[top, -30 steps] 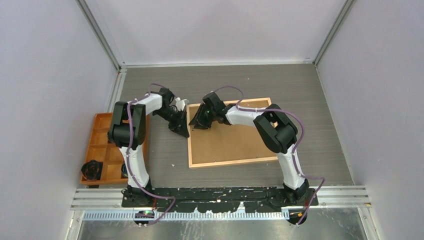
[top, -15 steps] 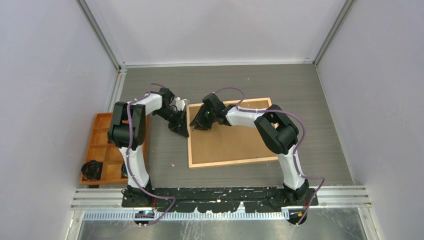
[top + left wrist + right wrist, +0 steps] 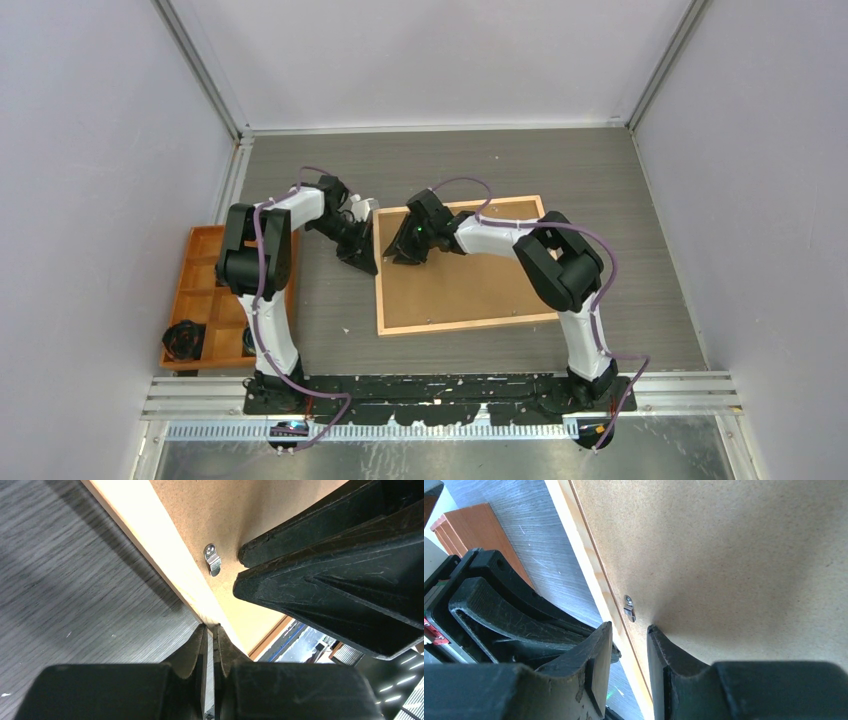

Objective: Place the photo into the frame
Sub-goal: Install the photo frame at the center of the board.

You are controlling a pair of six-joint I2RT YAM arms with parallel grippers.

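The frame [image 3: 470, 324] lies flat on the grey table [image 3: 440, 165], back side up, with a brown backing board [image 3: 460, 285] filling its opening. Both arms reach to about the middle of its left strip.

The left claw [image 3: 362, 262] sits just outside the frame's left strip. Its fingers [image 3: 192, 645] are closed to a hairline slit, and their tips meet the outer edge of the wood where it joins the table; nothing can be made out between them.

The right claw [image 3: 398, 250] comes in from the other side, over the board, and its jaws are narrowly parted. One fingertip [image 3: 655, 632] looks to rest on the board just inside the strip, while the other hangs over the board too. A small metal clip [image 3: 628, 607] sits on the board against the strip, close to both claws.

Left of the arms, apart from the frame, stands an orange compartment tray [image 3: 205, 272] with a black round thing [image 3: 183, 340] in one near cell.
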